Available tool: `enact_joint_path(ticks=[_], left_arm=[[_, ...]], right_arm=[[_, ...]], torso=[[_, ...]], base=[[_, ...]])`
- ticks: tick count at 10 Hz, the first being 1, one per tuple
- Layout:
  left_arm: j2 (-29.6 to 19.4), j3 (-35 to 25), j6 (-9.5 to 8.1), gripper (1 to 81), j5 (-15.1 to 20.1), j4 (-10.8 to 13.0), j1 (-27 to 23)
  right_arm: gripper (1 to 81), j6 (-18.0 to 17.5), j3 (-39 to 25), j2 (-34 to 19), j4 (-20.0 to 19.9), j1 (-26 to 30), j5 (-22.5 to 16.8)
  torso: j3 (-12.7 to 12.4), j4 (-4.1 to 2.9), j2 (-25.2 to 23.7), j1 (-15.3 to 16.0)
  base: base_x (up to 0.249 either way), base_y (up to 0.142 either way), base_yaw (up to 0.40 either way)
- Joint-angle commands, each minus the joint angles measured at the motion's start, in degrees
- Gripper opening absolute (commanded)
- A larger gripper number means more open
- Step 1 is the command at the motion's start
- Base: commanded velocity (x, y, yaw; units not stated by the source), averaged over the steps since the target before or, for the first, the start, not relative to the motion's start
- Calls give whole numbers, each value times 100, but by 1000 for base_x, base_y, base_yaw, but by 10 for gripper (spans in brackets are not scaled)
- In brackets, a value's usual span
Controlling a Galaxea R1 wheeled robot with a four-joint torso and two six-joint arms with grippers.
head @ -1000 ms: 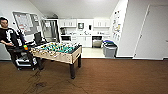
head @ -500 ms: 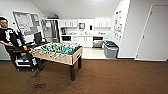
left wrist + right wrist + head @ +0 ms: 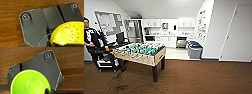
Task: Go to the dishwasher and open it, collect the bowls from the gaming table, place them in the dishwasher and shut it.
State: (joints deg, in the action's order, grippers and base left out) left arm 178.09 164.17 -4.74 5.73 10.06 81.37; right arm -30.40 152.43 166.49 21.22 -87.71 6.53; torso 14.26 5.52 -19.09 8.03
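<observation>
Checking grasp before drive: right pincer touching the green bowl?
Touching. In the right wrist view a dark pincer finger overlaps the rim of the green bowl, which hangs above the wood floor.

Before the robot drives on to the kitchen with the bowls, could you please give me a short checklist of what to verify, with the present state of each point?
1. Round yellow plastic bowl close at the left wrist: ok, though the grip cannot be seen.
2. Round bright green plastic bowl close at the right wrist, mouth towards the camera: ok, grip likewise unseen.
3. Brown wooden floor ahead towards the kitchen: ok, nothing lies on this stretch.
4. Table-football table with green field stands left of the route: ok, apart from it.
5. Grey bin near the kitchen entrance: cannot tell whether it narrows the way.
6. Stainless-steel dishwasher open: cannot tell from here.
</observation>
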Motion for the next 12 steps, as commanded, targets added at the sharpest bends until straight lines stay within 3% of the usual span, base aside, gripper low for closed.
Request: enact_joint_path(ticks=[1,12], left_arm=[[16,1,-9,10,315,-4,-310],[25,1,-9,10,306,-4,-310]], right_arm=[[10,17,22,-69,31,276,-214],[10,17,31,-60,49,293,-223]], torso=[[0,0,0,0],[-2,0,-2,-4]], base=[[99,0,0],[148,0,0]])
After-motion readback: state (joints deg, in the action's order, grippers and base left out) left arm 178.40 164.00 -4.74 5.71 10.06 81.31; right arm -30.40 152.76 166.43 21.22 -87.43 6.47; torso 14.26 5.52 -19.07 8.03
